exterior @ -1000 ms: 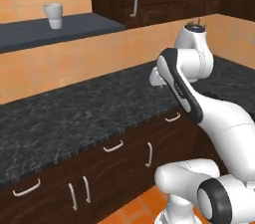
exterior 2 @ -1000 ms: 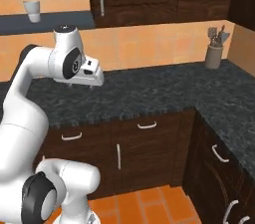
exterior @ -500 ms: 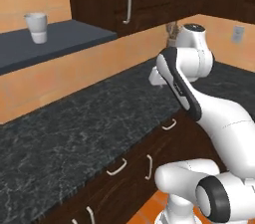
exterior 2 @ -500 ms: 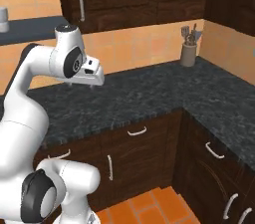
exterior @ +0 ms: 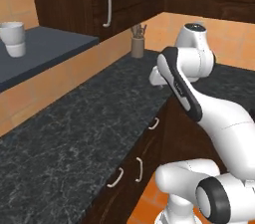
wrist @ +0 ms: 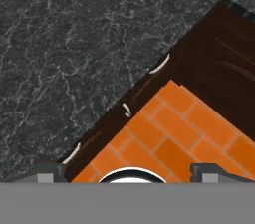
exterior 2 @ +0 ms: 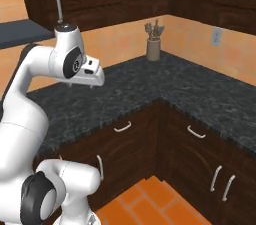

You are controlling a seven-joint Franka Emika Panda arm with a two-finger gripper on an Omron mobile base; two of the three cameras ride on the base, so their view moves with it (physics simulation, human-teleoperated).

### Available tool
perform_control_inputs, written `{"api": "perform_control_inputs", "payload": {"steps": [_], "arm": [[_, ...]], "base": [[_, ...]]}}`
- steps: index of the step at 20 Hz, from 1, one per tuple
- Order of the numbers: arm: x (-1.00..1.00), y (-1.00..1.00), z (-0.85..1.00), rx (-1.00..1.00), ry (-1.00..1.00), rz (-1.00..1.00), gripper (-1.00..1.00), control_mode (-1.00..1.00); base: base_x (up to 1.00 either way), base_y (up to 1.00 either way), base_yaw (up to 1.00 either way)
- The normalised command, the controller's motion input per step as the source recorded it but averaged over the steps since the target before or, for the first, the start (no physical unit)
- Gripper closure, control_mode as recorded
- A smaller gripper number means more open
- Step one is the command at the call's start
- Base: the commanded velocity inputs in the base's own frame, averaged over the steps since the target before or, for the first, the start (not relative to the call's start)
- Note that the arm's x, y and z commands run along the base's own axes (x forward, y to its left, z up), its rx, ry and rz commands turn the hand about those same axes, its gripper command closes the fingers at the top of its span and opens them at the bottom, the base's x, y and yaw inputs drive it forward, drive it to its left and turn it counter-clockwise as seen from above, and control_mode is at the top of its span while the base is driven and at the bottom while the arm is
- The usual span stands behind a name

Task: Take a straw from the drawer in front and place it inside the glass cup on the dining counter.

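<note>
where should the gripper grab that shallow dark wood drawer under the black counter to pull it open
Grip the small curved silver handle on the shallow dark brown wooden drawer, coming straight at its front face. The handle bows out from the wood, leaving a gap behind it for a finger. Its bar runs level, so put the fingers above and below it.

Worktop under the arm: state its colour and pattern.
Black stone worktop with fine pale grey veining and speckles; the hand view shows it best.

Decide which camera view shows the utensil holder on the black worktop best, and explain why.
The right base view: the utensil holder stands unobstructed on the black worktop by the wall corner, with its utensils distinguishable. The left base view shows it smaller and farther off. In the hand view, worktop and drawer fronts appear.
</note>
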Motion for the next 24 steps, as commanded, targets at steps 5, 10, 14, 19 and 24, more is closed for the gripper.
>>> {"api": "perform_control_inputs", "payload": {"steps": [5, 10, 14, 19, 24], "arm": [[0.0, 0.0, 0.0, 0.0, 0.0, 0.0, -1.0, 1.0], [0.0, 0.0, 0.0, 0.0, 0.0, 0.0, -1.0, 1.0], [0.0, 0.0, 0.0, 0.0, 0.0, 0.0, -1.0, 1.0], [0.0, 0.0, 0.0, 0.0, 0.0, 0.0, -1.0, 1.0], [0.25, -0.27, -0.77, 0.08, -0.01, -0.03, -1.0, -1.0]], "base": [[0.24, 0.42, -0.2], [0.22, 0.14, -0.08], [0.09, 0.02, -0.01], [0.16, 0.08, -0.01], [0.0, 0.0, 0.0]]}}
